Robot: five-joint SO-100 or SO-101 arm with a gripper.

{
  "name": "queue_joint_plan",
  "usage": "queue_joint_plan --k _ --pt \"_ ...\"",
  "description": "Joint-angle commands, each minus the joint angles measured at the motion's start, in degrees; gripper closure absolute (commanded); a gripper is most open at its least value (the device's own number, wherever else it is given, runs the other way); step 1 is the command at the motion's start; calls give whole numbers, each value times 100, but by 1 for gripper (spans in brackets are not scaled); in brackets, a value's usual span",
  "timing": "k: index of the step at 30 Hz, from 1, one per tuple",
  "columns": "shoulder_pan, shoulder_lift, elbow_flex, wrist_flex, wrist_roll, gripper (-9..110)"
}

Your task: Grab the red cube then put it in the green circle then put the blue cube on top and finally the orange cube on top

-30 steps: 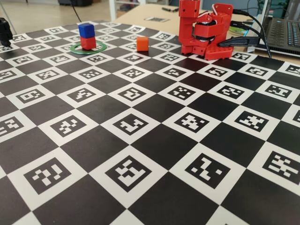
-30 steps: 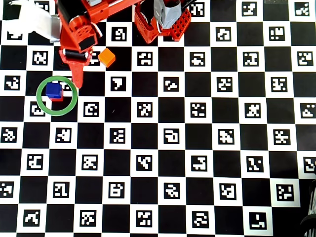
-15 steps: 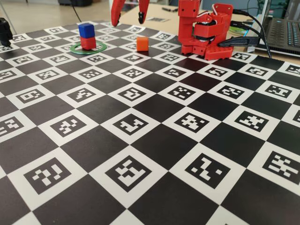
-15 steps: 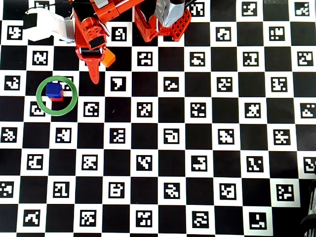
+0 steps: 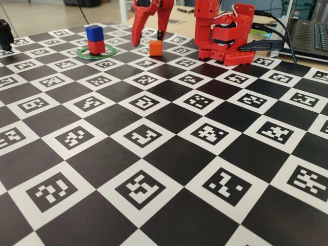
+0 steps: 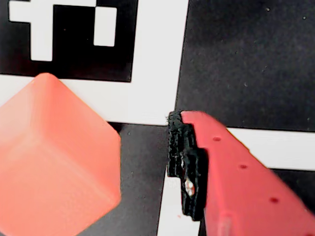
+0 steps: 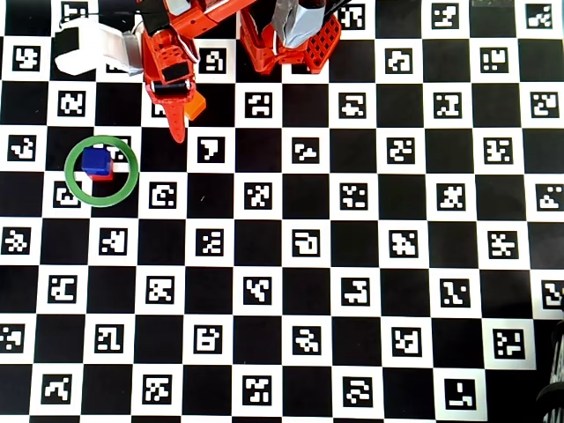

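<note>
In the fixed view the blue cube [image 5: 94,32] sat on top of the red cube [image 5: 96,46], and that stack stood inside the green circle [image 5: 108,51] at the far left of the counter [image 5: 169,154]. The orange cube [image 5: 156,47] lay to the right of the ring, well apart from it, with the arm's base [image 5: 225,41] farther right and a laptop [image 5: 310,31] behind at the right edge. The hand [image 5: 148,39] hung over the orange cube, one finger to its left and one behind it. In the overhead view the hand [image 7: 182,119] covered part of the orange cube [image 7: 196,106], above and right of the green circle [image 7: 129,181]. In the wrist view the orange cube [image 6: 54,162] lay left of one finger [image 6: 236,182], apart from it.
</note>
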Motion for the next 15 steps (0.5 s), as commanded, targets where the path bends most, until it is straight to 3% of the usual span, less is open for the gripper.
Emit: queue_joint_plan --k 1,15 --pt "26 132 18 -264 -53 52" --pt "-237 53 158 -642 -448 52"
